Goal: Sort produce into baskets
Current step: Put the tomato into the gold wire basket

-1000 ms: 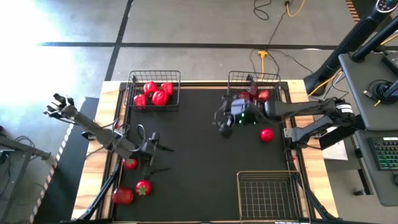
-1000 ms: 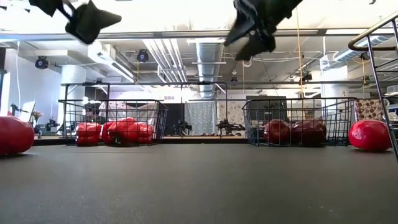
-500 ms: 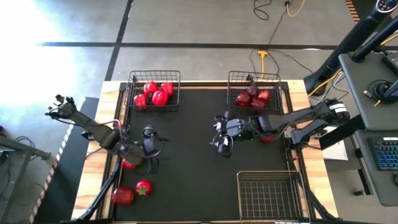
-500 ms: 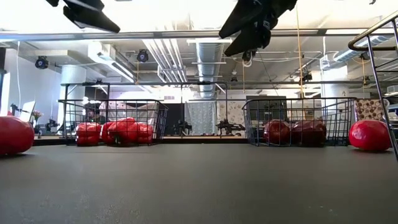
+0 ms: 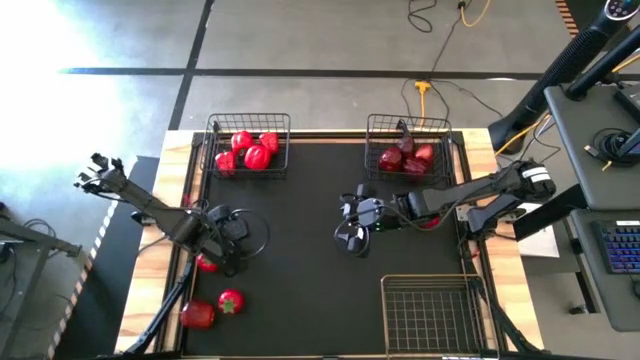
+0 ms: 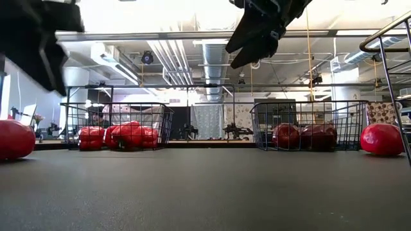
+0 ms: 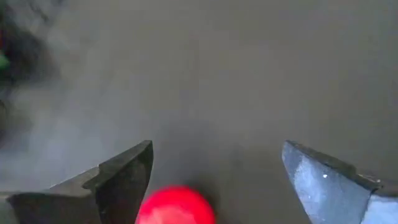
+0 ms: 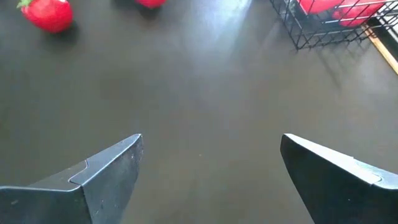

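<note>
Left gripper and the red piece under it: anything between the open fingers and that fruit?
Nothing. The left wrist view shows the left gripper open above bare dark mat, the red piece by one finger, untouched.

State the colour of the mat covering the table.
The mat is black, seen best in the high view.

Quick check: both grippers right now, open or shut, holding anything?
Left gripper: open, empty, above a small round red piece of produce on the black mat.
Right gripper: open, empty, over bare mat.
</note>
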Motion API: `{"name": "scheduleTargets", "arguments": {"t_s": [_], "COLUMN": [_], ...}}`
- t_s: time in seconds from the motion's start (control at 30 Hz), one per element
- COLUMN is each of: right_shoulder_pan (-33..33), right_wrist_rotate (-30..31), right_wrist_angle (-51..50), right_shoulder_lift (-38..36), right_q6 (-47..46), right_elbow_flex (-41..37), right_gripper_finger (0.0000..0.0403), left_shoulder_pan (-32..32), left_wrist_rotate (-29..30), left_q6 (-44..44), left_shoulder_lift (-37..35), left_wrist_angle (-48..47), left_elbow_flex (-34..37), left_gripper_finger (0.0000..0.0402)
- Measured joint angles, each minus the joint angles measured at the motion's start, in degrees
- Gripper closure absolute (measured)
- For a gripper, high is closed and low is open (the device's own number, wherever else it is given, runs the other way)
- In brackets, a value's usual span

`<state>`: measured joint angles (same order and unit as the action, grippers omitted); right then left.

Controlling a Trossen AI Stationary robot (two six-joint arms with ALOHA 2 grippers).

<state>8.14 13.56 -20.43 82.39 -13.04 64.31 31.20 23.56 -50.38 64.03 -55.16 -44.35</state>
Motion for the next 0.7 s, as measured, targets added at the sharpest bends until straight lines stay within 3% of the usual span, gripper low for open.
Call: {"name": "scheduleTargets", "arguments": {"t_s": [0.17,0.4,0.7], "right_shoulder_pan": [0.0,-0.2,-0.2], "right_wrist_rotate": [0.0,0.0,0.0], "right_wrist_angle": [0.2,2.7,2.8], "right_shoulder_lift": [0.8,1.1,1.1], "right_q6": [0.0,0.0,0.0], "right_elbow_flex": [-0.1,-0.1,-0.1], "right_gripper_finger": [0.003,0.003,0.003], "left_shoulder_pan": [-0.1,-0.3,-0.3], "left_wrist_rotate": [-7.0,-11.3,-14.5], "left_q6": [-6.1,-15.1,-12.2], "left_shoulder_lift": [0.2,0.1,0.6], "left_wrist_angle": [-2.5,-11.5,-11.8], "left_elbow_flex": [2.8,3.3,3.2], "left_gripper_finger": [0.0061,0.0061,0.0061]}}
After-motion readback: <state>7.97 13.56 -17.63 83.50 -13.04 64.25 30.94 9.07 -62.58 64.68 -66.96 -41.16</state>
